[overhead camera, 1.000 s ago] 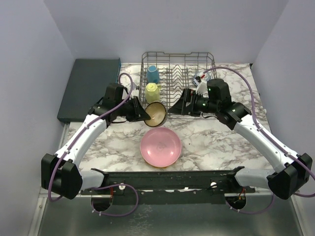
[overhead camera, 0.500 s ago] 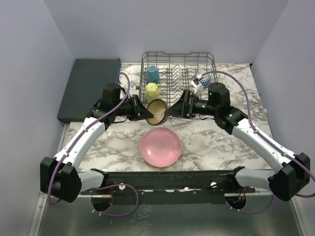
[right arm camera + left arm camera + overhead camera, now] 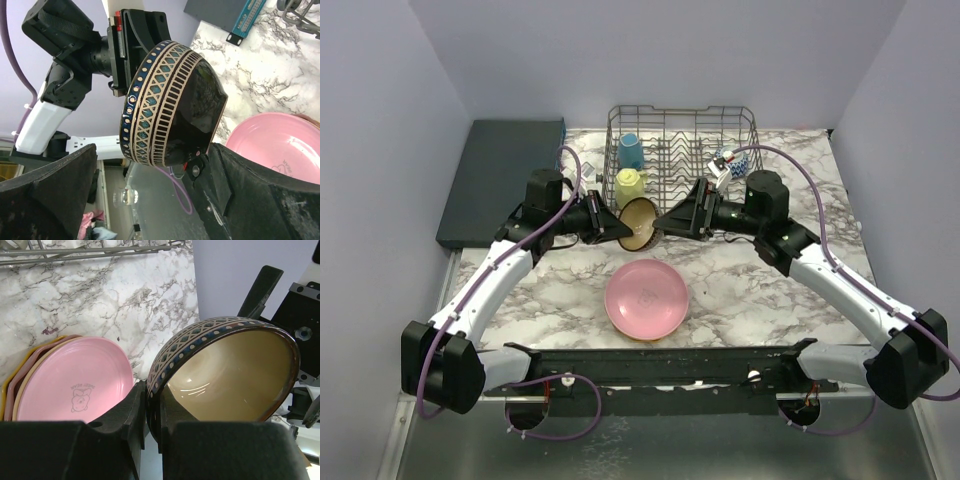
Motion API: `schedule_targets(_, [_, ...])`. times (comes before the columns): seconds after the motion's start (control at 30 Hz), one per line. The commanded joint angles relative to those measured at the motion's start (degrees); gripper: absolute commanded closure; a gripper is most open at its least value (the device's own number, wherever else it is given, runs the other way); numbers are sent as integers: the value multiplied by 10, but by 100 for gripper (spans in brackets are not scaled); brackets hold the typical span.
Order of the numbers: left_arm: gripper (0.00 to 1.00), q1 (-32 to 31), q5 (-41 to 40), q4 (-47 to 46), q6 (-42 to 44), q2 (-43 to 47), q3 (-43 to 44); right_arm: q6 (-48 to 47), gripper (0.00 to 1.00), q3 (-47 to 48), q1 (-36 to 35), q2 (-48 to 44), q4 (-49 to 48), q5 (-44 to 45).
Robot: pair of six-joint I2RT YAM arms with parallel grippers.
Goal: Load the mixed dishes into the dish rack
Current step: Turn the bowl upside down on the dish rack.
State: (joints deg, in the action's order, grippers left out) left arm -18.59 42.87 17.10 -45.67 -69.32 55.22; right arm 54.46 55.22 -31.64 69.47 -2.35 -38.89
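My left gripper [image 3: 620,228] [image 3: 152,410] is shut on the rim of a small brown bowl [image 3: 638,223] [image 3: 235,375] with a blue and tan patterned band. It holds the bowl on edge in the air, just in front of the dish rack [image 3: 682,115]. My right gripper [image 3: 665,222] [image 3: 152,155] faces it from the right, open wide. Its fingers stand on either side of the bowl's dark underside [image 3: 170,105] without closing on it. A pink plate [image 3: 647,298] [image 3: 75,385] tops a short stack on the table below. A blue mug [image 3: 631,150] and a yellow mug [image 3: 631,186] sit in the rack's left side.
A blue-white piece [image 3: 732,160] sits at the rack's right side, close behind my right wrist. A flat dark teal slab [image 3: 500,180] lies at the far left of the marble table [image 3: 760,290]. Grey walls close in the left, back and right.
My right gripper has moved left up to the bowl and opened fully. My left arm has carried the bowl slightly up and back toward the rack.
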Motion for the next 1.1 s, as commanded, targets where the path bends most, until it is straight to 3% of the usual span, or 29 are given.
schedule_targets(0.0, [100,5,36,-51,-17,27,2,16,0,-2,2,1,-31,-12])
schedule_targets(0.63, [100,5,41,-65,-26,29,-3,55,0,0,2,21,-73,-29])
schedule_targets(1.07, [100,5,28,-66,-18,35,-16,67,13,1,1,20,-76,-18])
